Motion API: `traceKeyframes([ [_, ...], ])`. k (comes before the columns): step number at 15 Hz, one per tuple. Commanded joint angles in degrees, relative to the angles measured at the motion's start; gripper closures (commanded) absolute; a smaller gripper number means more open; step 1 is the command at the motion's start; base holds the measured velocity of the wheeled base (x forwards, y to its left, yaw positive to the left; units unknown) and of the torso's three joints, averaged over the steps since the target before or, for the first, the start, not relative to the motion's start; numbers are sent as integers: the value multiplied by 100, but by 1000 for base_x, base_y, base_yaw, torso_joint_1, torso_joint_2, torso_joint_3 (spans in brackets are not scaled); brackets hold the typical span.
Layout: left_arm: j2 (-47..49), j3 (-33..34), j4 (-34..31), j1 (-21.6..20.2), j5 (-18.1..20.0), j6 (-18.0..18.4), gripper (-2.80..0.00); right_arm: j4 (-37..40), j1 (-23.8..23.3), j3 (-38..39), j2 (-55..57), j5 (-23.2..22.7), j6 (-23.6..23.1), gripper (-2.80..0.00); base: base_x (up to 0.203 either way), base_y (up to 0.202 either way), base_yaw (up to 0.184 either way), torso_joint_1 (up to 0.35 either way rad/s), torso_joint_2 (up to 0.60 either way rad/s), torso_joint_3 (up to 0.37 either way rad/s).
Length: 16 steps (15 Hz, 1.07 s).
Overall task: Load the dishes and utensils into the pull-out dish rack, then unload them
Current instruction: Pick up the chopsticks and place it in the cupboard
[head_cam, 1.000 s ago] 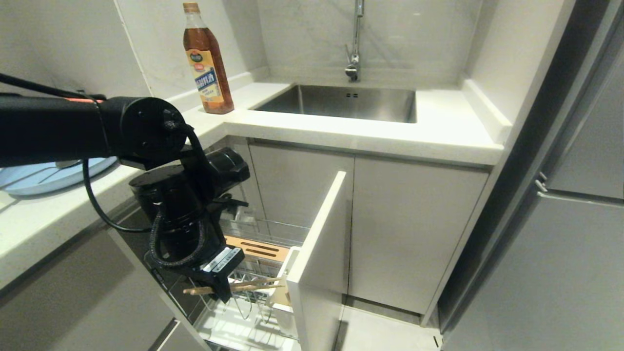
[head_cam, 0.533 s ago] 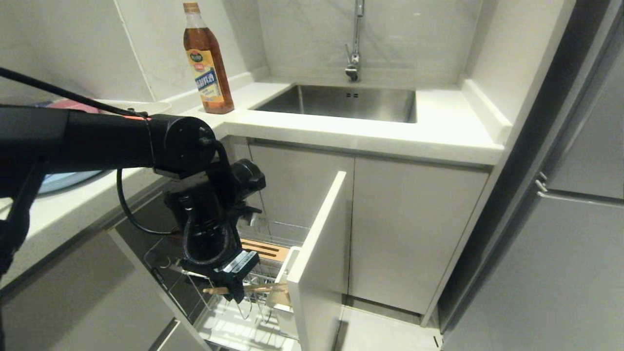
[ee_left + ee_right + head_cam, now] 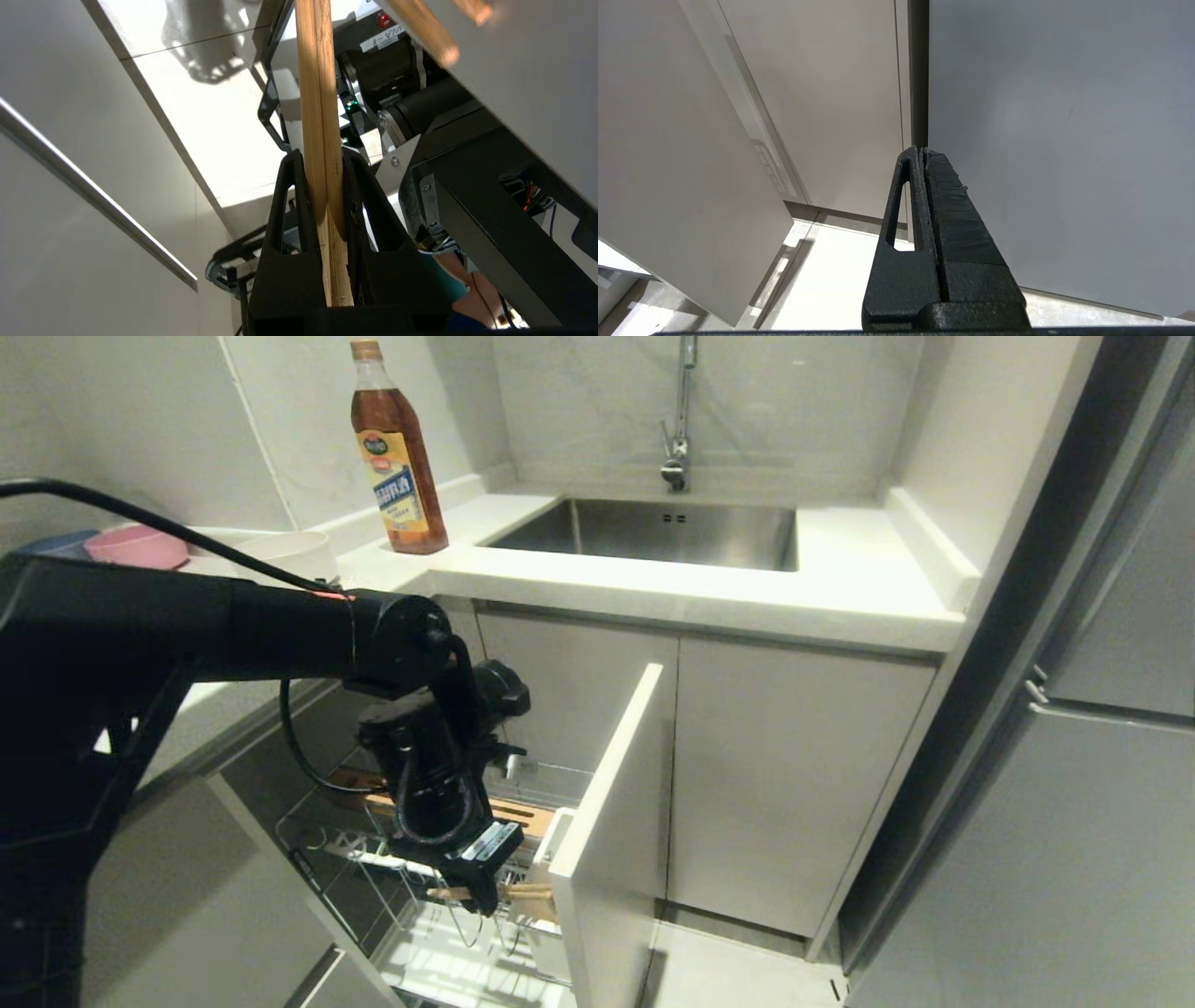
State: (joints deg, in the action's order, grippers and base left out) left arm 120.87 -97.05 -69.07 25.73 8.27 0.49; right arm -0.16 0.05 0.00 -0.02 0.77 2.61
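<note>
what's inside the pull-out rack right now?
In the chrome wire pull-out rack: slotted light-wood strip, upright prongs, white drip tray. The left gripper, shut on the light wooden chopsticks, hangs over it. The arm covers the rack's middle.

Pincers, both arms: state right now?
Left pincer: shut on the chopsticks, over the pull-out dish rack.
Right pincer: shut, empty.

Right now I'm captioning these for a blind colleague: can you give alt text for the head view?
The robot's black left gripper, shut on a pair of wooden chopsticks, hangs low over the pulled-out wire dish rack beside its white front panel. Above are a white counter, a steel sink and an oil bottle.
</note>
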Motion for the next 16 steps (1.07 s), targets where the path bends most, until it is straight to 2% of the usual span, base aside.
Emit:
traceKeyframes([
  [1, 202, -45, -4, -18, 17, 15, 0, -2, 4, 0, 2, 2, -6, 0, 0, 0, 0, 0, 0, 0],
  [16, 1001, -609, 69, -138, 57, 144, 0, -2, 4, 0, 2, 2, 2, 0, 0, 0, 0, 0, 0, 0],
])
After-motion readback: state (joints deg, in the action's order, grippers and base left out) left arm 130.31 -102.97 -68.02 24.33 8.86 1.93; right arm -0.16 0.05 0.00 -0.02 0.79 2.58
